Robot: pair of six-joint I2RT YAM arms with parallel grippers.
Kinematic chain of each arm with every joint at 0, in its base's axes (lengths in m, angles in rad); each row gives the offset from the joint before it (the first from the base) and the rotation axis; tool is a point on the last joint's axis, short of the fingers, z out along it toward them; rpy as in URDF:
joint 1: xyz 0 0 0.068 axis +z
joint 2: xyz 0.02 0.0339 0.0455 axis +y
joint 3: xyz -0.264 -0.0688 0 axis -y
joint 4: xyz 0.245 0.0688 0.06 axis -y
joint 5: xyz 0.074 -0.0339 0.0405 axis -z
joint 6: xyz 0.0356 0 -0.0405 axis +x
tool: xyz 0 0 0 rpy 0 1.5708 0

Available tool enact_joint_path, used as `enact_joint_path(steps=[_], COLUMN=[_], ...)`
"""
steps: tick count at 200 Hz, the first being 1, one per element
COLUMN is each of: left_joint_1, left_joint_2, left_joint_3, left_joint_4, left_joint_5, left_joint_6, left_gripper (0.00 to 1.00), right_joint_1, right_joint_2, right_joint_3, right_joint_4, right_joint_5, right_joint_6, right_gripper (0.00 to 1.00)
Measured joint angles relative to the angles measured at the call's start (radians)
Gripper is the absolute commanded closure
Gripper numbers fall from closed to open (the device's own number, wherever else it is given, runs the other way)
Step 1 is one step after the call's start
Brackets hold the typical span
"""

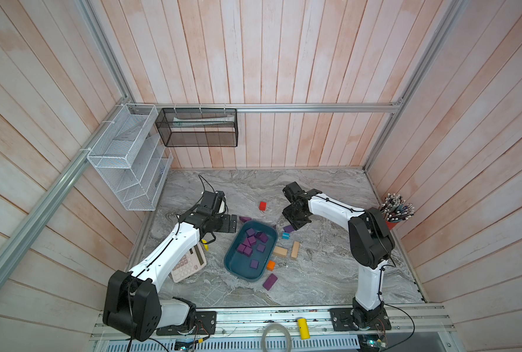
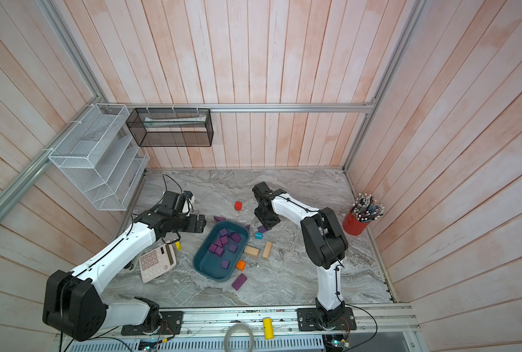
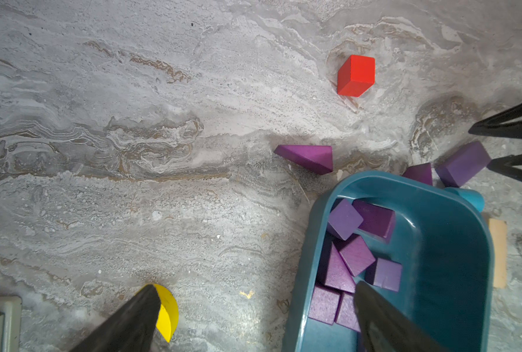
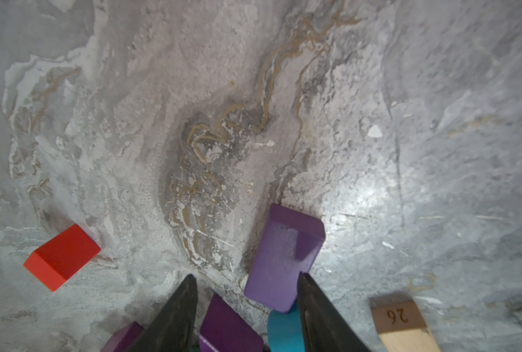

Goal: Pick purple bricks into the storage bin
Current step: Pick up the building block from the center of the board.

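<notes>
The storage bin [image 1: 243, 266] [image 2: 208, 265] [image 3: 452, 259] is a teal tray mid-table with several purple bricks [image 1: 251, 242] in it. Outside it lie a purple wedge [image 1: 245, 218] [image 3: 307, 157], a small purple brick [image 3: 418, 173] [image 4: 226, 326] against its far rim, and an oblong [image 1: 269, 282] at its near end. My right gripper [image 1: 294, 226] [image 4: 247, 278] is open low over another purple oblong [image 1: 288, 228] [image 4: 279, 259]. That brick's end lies between the fingers beside one of them, with a gap to the other. My left gripper [image 1: 230, 224] [image 3: 253, 304] is wide open and empty, one finger over the bin's edge.
A red cube [image 1: 262, 206] sits behind the bin. A blue cylinder [image 1: 285, 235], two tan blocks [image 1: 280, 251] [image 1: 295, 250] and an orange cube [image 1: 270, 265] lie to its right. A calculator [image 1: 189, 265] and a yellow half-disc [image 3: 168, 311] are under the left arm. A pen cup [image 1: 395, 210] stands far right.
</notes>
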Motion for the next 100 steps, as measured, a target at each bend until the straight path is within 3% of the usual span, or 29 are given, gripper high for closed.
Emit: enact_joint_path(steps=[100], left_joint_1=[0.000], left_joint_2=[0.000], left_joint_3=[0.000], left_joint_4=[0.000], left_joint_5=[0.002], left_joint_6=[0.000], left_gripper=[0.00], right_joint_1=[-0.004], right_joint_2=[0.006], right_joint_3=[-0.027], right_joint_4=[0.031], right_joint_5=[-0.023], right_joint_6=[0.000], right_gripper=[0.47])
